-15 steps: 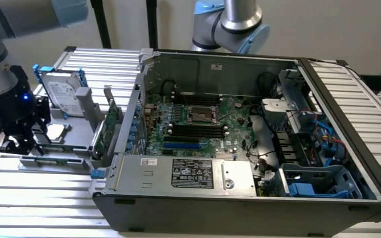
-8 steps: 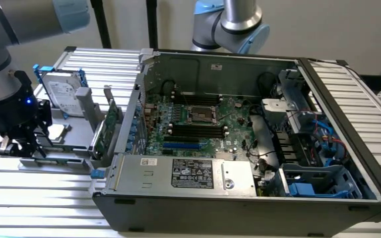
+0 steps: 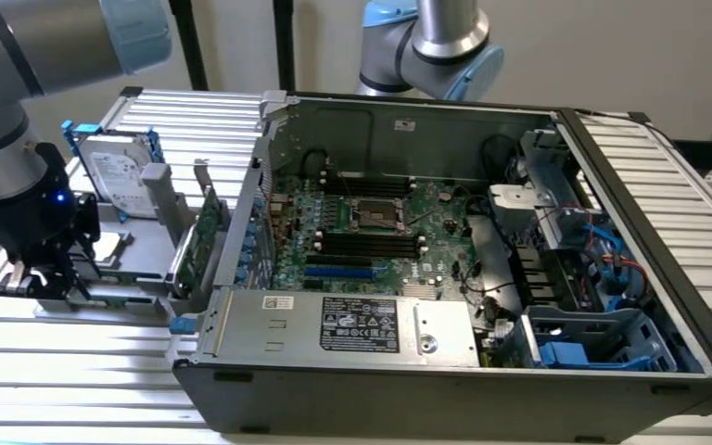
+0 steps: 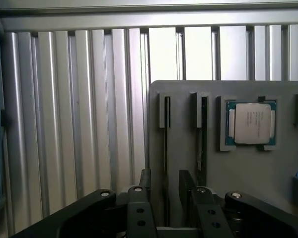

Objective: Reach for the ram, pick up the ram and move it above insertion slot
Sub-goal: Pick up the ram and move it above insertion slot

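Gripper point(image 4: 165, 176) fingers stand apart, released, with nothing grasped between them. In the wrist view, the fingertips lie to either side of the line of a narrow dark strip, seen edge-on in the grey parts tray point(image 4: 188, 91); this appears to be the ram point(image 4: 166, 148). It sits upright in its holder on the tray, not lifted, and whether either fingertip touches it cannot be told. A second thin strip point(image 4: 202, 144) stands parallel in a neighbouring holder, just outside the fingers, and beyond it a processor point(image 4: 252, 123) with a silver lid rests in its own square nest.

At the exterior view's left, the gripper reaches down over the near part of the tray, close to the processor. A hard drive point(image 3: 121, 176) stands upright behind it, and a green expansion card point(image 3: 196, 248) stands beside the open computer case point(image 3: 455, 399).

Inside the case, the motherboard point(image 3: 430, 232) carries black memory slots point(image 3: 369, 245) on both sides of the processor socket point(image 3: 377, 215), with a blue slot point(image 3: 340, 273) nearer the silver cover point(image 3: 270, 324). Tray and case both rest on a ribbed metal table point(image 3: 59, 389).
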### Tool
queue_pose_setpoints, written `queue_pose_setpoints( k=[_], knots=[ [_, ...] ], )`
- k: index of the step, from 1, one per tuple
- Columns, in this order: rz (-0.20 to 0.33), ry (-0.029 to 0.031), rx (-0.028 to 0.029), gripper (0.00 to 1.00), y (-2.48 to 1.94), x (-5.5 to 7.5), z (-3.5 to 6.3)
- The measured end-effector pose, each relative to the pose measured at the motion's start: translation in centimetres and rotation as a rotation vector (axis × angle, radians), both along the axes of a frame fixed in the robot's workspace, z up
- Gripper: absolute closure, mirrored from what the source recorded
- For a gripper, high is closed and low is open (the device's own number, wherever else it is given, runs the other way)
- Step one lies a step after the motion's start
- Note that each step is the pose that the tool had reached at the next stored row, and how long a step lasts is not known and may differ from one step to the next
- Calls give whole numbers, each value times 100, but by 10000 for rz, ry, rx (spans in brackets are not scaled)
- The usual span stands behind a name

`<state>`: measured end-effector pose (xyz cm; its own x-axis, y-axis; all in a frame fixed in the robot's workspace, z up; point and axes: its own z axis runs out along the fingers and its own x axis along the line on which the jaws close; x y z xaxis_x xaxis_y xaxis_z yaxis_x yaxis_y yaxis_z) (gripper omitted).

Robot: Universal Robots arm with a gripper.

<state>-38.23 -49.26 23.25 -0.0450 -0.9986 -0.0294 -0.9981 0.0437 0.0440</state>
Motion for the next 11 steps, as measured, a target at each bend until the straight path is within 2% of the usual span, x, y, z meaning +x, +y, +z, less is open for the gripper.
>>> queue_pose_setpoints(
  k=[11],
  knots=[
    [261, -6, 11, 64, 0, 5, -146]
  ],
)
